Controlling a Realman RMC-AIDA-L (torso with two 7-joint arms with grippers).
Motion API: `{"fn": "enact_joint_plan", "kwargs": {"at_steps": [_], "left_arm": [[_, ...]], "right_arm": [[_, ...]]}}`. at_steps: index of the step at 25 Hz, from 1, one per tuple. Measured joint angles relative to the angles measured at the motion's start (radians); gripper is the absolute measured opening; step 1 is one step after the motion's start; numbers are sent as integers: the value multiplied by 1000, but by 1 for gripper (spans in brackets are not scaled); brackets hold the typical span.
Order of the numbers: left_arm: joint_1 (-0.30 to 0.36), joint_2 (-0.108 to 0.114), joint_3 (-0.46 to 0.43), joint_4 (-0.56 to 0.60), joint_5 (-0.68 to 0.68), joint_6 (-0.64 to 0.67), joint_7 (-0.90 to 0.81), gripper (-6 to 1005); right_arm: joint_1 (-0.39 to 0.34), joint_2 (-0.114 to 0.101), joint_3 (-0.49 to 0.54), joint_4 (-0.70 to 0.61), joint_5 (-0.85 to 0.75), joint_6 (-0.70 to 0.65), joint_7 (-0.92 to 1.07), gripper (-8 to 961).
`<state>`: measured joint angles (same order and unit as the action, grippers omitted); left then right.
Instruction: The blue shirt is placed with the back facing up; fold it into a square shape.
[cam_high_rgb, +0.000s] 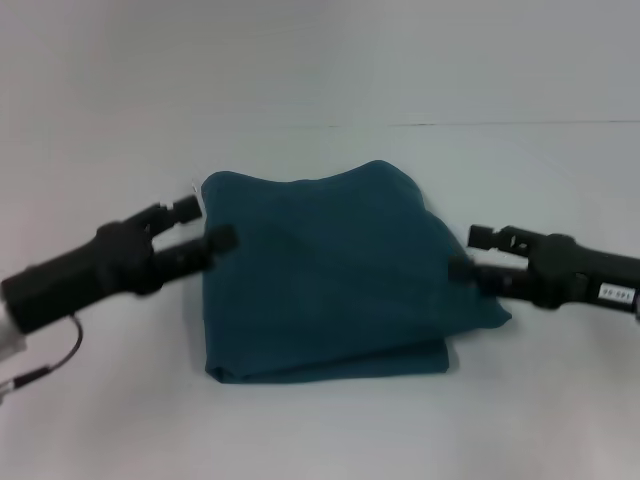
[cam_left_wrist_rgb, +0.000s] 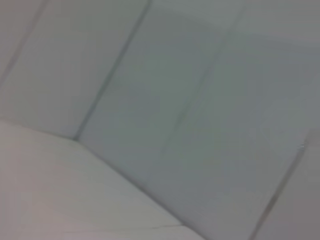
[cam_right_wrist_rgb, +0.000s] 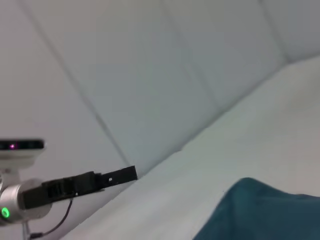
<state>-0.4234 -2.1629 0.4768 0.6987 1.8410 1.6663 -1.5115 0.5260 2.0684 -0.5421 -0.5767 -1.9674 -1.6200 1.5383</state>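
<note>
**Inspector A:** We find the blue shirt (cam_high_rgb: 330, 275) lying on the white table (cam_high_rgb: 320, 430), centred before the robot and already folded into a compact, roughly square bundle. Layered edges show along its near side.

**Inspector B:** Agreed. We note the left gripper (cam_high_rgb: 205, 223) at the bundle's left edge, its two fingers spread apart and pointing inward toward the cloth. The lower finger overlaps the fabric's edge in the head view. We cannot confirm any cloth held between them.

**Inspector A:** The right gripper (cam_high_rgb: 468, 252) stands at the opposite edge, fingers likewise parted and aimed inward, the lower tip at the fabric. We see nothing clamped there either.

**Inspector B:** So the shirt lies between the two grippers, each about equally near its own edge. The bundle runs slightly wider side to side than front to back.

**Inspector A:** We judge the fold nearly complete; any remaining move would be a small squaring or a withdrawal outward.

**Inspector B:** Surface is plain and smooth. Pale panelled walls (cam_left_wrist_rgb: 165, 110) enclose the table.
</note>
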Motion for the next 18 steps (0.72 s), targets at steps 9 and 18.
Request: {"fn": "enact_joint_plan", "kwargs": {"at_steps": [9, 18], "left_arm": [[77, -1, 1, 30, 82, 153, 61, 938], [69, -3, 37, 31, 178, 193, 88, 938]], "right_arm": [[-40, 14, -72, 0, -5, -95, -188, 927], [-49, 2, -155, -2, -27, -103, -171, 927]]}}
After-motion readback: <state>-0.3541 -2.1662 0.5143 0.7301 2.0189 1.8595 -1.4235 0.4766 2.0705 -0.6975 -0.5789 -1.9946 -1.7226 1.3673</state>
